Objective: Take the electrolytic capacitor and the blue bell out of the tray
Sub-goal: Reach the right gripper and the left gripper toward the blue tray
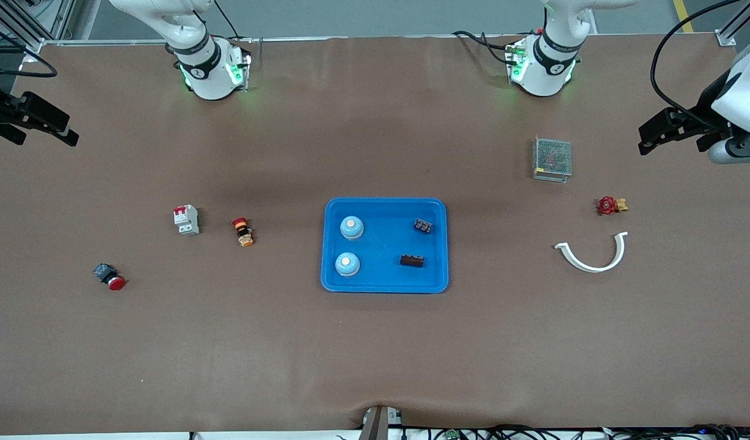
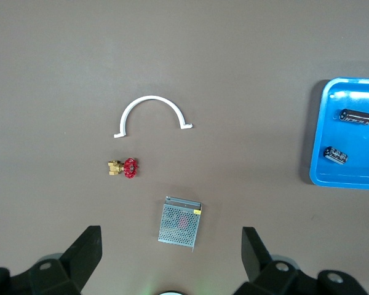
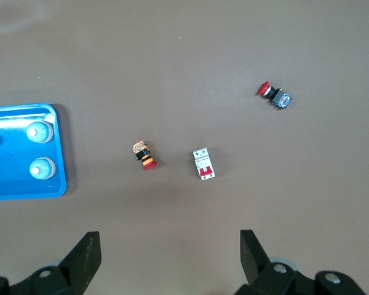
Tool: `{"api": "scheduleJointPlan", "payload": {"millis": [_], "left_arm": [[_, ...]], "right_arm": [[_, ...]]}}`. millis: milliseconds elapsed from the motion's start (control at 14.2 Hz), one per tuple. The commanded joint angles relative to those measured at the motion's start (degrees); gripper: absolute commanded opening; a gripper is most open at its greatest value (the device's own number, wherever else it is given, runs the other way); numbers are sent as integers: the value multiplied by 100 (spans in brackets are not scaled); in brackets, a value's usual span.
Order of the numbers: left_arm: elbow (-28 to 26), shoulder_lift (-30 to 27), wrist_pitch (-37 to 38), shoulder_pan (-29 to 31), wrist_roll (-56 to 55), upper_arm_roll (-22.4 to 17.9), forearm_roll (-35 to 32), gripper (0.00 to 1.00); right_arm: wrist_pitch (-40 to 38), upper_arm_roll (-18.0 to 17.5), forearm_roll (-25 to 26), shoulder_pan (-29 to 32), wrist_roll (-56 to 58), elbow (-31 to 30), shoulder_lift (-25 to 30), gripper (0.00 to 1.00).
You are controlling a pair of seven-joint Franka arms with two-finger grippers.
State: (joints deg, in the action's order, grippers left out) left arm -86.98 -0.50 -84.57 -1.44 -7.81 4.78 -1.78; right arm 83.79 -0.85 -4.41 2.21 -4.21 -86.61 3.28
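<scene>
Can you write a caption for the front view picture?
Two bells and two capacitors sit in a blue tray; both open grippers wait.

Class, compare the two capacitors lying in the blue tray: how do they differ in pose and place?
The nearer capacitor lies level with the tray's long edge; the farther capacitor lies slightly askew. The nearer one looks longer and brownish; the farther one looks shorter and blacker. Both lie on their sides, toward the left arm's end of the tray.

In the one blue tray (image 1: 385,203) there are two bells (image 1: 352,227) and two capacitors (image 1: 412,260). On the worktop are two push buttons (image 1: 110,276), one breaker (image 1: 186,219), one valve (image 1: 610,205), one metal box (image 1: 552,158) and one white clamp (image 1: 592,255).
</scene>
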Motion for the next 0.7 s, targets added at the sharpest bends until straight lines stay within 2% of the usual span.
{"api": "scheduleJointPlan", "payload": {"millis": [0,141,352,633], "left_arm": [[146,58,107,-6,-10,-13,-41,100],[155,67,107,-15,-10,-21,-50,100],[137,479,64,-93,-54,22,-374,100],[23,1041,-332,-120,-641,58,-70,100]], "right_arm": [[-38,-29,-24,86,-10,31,-21,100],[-38,-29,-33,104,-10,30,-21,100],[76,-38,-77,51,-115,-259,-3,100],[655,-73,-121,-36,-263,-768,6,100]]}}
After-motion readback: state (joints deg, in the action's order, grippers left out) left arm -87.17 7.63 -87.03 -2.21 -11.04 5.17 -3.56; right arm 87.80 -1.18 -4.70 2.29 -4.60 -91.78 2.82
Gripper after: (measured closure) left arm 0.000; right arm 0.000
